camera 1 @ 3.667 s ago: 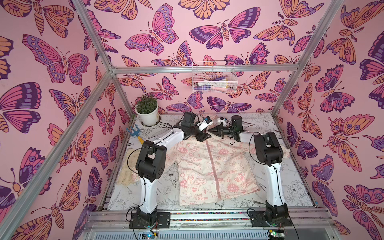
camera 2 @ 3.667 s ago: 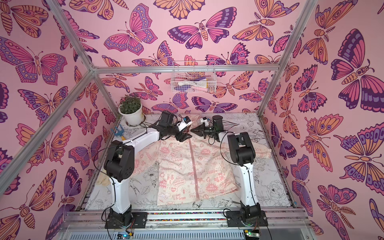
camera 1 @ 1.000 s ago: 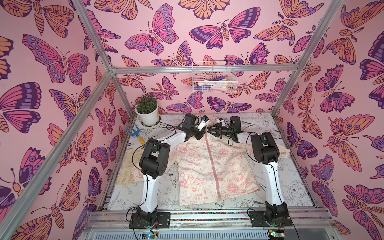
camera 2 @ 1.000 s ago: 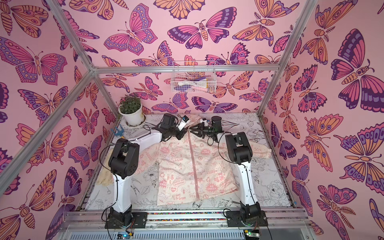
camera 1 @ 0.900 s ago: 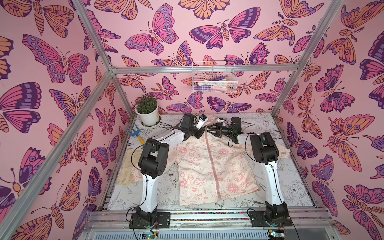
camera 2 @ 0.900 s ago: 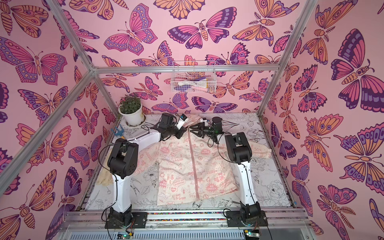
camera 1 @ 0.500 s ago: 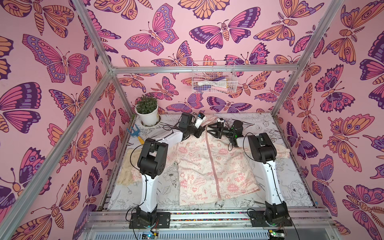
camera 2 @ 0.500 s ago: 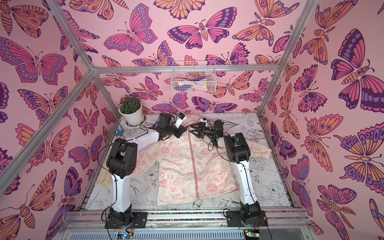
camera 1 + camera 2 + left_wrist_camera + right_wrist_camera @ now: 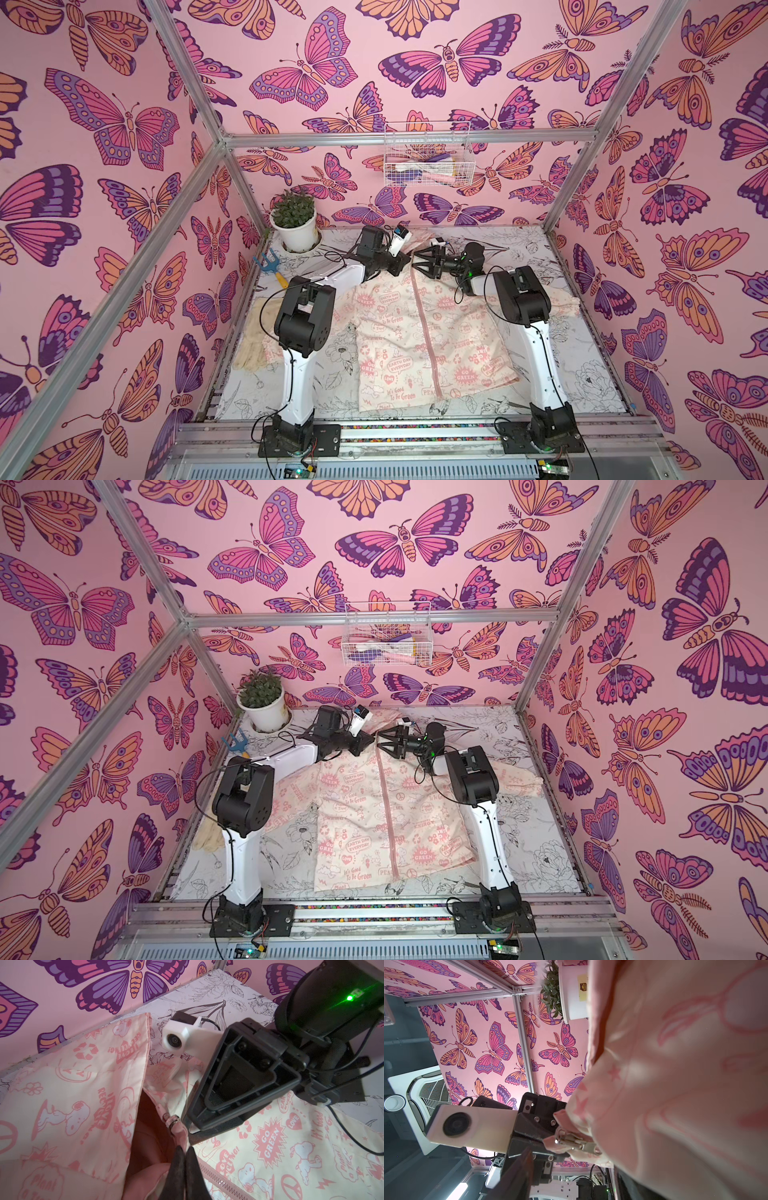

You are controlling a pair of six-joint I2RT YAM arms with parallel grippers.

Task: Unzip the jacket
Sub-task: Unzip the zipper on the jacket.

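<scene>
Table (image 9: 582,374) has the jacket (image 9: 399,345) spread flat, collar end toward the plant pot (image 9: 297,237). Both grippers meet at that collar. The left gripper (image 9: 185,1151) is clamped on pink fabric, and the right gripper (image 9: 417,262) is spread apart, seemingly gripping nothing. Cream-pink slogan print, zipper (image 9: 426,332) closed down the front, metal pull (image 9: 577,1144) up top.

potted plant (image 9: 296,226): far-left worktop (image 9: 582,374) corner | blue rake (image 9: 272,266), cream glove (image 9: 253,340): left edge | wire basket (image 9: 428,160): back wall
</scene>
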